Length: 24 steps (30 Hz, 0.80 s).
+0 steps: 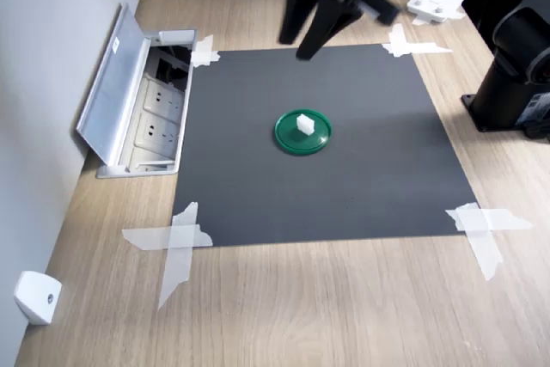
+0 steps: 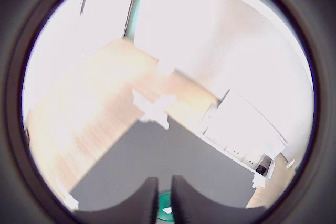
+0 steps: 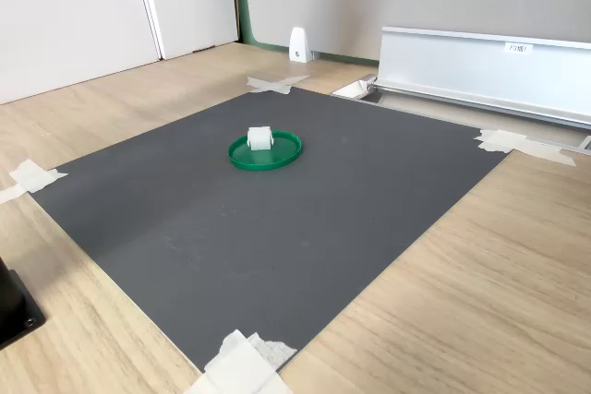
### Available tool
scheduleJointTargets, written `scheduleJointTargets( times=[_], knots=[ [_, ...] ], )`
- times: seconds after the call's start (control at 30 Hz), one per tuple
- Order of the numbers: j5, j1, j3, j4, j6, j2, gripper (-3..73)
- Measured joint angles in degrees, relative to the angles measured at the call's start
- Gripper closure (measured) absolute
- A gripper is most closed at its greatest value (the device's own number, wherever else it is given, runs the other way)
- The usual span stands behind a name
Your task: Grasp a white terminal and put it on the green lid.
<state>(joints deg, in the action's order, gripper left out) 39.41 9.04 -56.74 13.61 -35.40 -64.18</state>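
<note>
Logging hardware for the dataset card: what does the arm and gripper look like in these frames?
The gripper is mostly black, motion-blurred in the first exterior view: two long tapering fingers under a blocky black body. In the wrist view the fingertips appear as two dark, rounded matte shapes. A black base stands at the first exterior view's right edge. No cables or markings can be made out on the gripper.

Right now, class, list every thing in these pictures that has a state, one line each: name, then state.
white terminal: resting on the green lid, released.
green lid: flat on the dark mat, rim up.
hand: raised above the mat, fingers apart, empty.
socket box cover: flipped open.
dark mat: taped at its corners.
</note>
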Motion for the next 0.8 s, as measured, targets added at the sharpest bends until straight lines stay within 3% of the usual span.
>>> scheduleJointTargets(
  times=[0.13,0.4,0.53,0.7,0.8],
  knots=[
    [-8.1,0.0,9.9,3.6,0.3,9.9,69.2],
    [-21.2,-0.1,29.8,9.7,2.7,32.4,70.2],
    [-22.7,-2.9,37.9,11.5,2.9,42.1,70.2],
    [-23.1,-8.9,44.9,12.0,2.9,52.5,70.3],
    [-23.2,-9.7,48.1,12.1,2.9,57.9,70.3]
  ],
)
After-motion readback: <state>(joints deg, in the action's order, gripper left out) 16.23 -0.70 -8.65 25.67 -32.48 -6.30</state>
